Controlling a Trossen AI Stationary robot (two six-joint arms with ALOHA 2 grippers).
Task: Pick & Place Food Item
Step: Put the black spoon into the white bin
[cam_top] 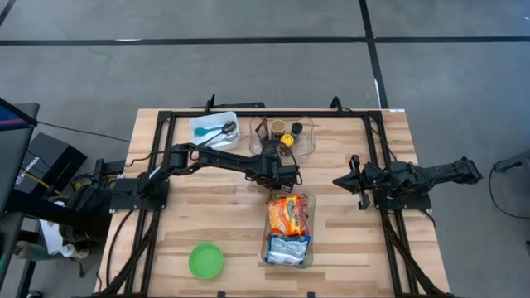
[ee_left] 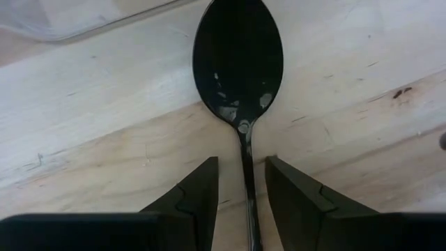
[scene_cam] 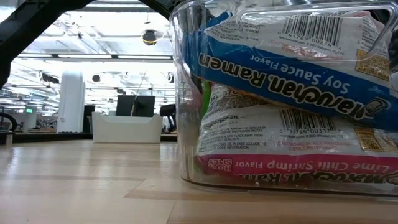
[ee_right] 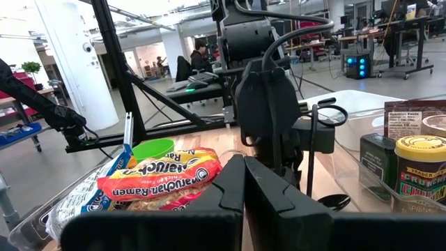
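Ramen packets (cam_top: 288, 228) lie stacked in a clear bin (cam_top: 308, 217) at the middle of the wooden table (cam_top: 232, 223), toward its near edge; 3 show from above and 2 labels read in the low view, and I cannot tell if more lie under them. 1 black spoon (ee_left: 238, 52) lies under the left gripper (cam_top: 285, 177), not held, just beyond the bin's far end: its 2 fingers (ee_left: 197, 195) are partly apart with the thin handle between them, bowl resting on the wood. The pads do not press the handle in the left wrist view. The right gripper (cam_top: 341, 180) waits over the table's right side, its 2 fingers pressed together, holding nothing. 1 green bowl (cam_top: 205, 260) sits near the front left. 1 white tray (cam_top: 214, 128) at the back holds at least 2 other utensils. 1 clear box (cam_top: 308, 141) beside it holds at least 2 jars (cam_top: 287, 139).
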